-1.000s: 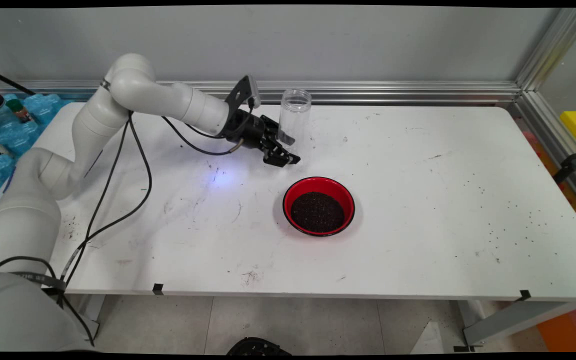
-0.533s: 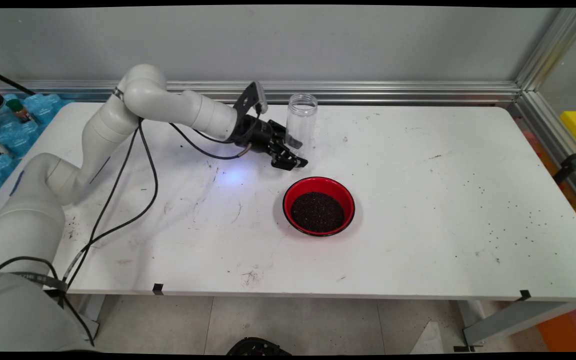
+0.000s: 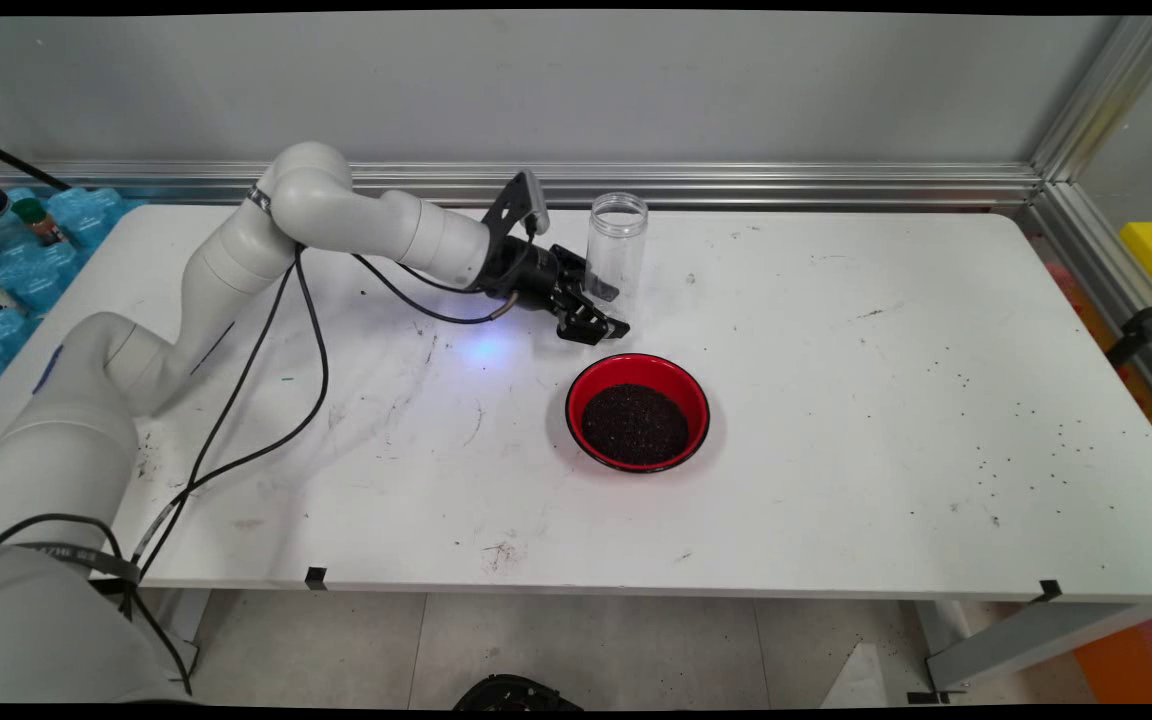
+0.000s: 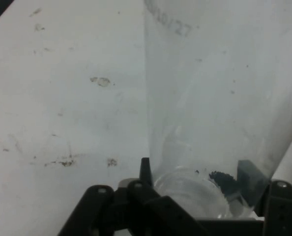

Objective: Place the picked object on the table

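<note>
- The gripper [image 3: 604, 312] sits a little above the middle of the main view, reaching in from the left, its two black fingers closed around the lower part of a clear plastic jar [image 3: 616, 245].
- In the hand view the gripper [image 4: 195, 179] rises from the bottom edge, with one fingertip [image 4: 145, 172] on the left side of the jar [image 4: 219, 93] and the other on its right side, both against the wall of the jar.
- The jar stands upright with its open mouth at the top, and it has no lid on it.
- A few dark grains [image 4: 222, 178] lie at the bottom of the jar, seen in the hand view; whether its base touches the table cannot be told.
- A red bowl [image 3: 638, 411] sits just below the gripper in the main view, close to it but apart, near the middle of the frame.
- The bowl is filled with dark grains [image 3: 634, 423], heaped in the middle.
- The white arm [image 3: 356, 215] runs from the lower left of the frame up to an elbow in the upper left, then across to the gripper, with black cables [image 3: 266, 400] hanging beneath it.
- The white table [image 3: 836, 480] fills most of the frame and carries smudges and scuffs; small dark specks [image 3: 1026, 440] are scattered over its right part.
- An aluminium rail [image 3: 786, 185] runs along the far edge of the table, under a grey wall [image 3: 636, 90].
</note>
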Controlling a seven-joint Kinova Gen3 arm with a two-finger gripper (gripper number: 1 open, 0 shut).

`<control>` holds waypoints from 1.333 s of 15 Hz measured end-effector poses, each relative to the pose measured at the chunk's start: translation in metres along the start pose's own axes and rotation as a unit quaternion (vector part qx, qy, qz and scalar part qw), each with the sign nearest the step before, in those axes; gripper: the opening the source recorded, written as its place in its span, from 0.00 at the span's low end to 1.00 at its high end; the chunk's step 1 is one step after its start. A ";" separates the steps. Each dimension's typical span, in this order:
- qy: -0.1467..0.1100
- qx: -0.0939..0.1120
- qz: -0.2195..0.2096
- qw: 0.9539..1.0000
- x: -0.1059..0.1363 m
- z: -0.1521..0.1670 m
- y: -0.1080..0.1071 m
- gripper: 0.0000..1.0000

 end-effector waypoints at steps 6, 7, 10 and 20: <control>0.001 -0.003 0.004 1.000 -0.004 0.007 -0.001 0.00; 0.001 -0.003 0.005 1.000 -0.004 0.009 -0.001 0.00; 0.001 -0.005 0.006 1.000 -0.006 0.011 -0.002 0.00; -0.002 -0.011 0.006 1.000 -0.013 0.015 -0.002 1.00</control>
